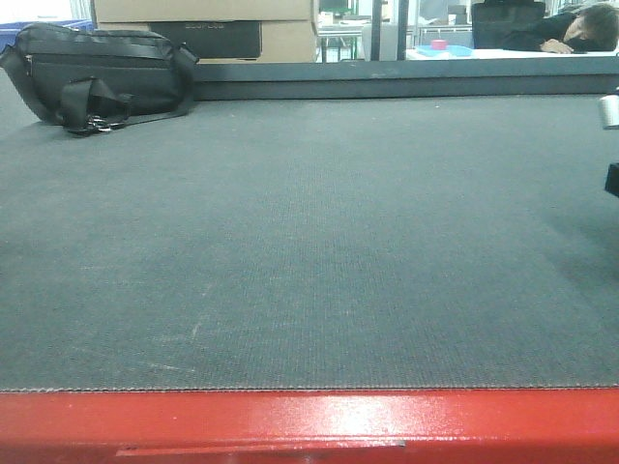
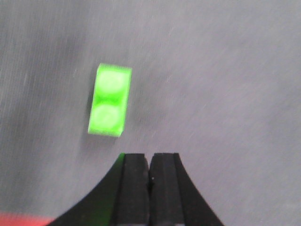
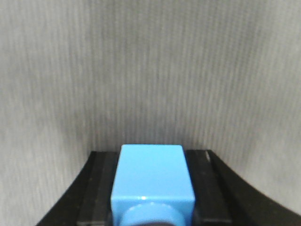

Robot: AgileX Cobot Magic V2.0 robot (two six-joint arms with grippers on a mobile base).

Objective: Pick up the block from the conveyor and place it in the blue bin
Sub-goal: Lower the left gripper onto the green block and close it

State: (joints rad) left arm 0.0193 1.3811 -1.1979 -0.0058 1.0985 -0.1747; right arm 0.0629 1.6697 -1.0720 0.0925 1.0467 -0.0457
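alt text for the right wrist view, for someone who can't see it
A light blue block is clamped between the black fingers of the right gripper. Beyond it is the grey woven conveyor belt.

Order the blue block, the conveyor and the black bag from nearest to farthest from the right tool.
1. blue block: clamped in the right tool, as the right wrist view shows.
2. conveyor: its belt spreads below and ahead of the tool.
3. black bag: far left in the front view, where what looks like a sliver of the right arm shows at the right edge.
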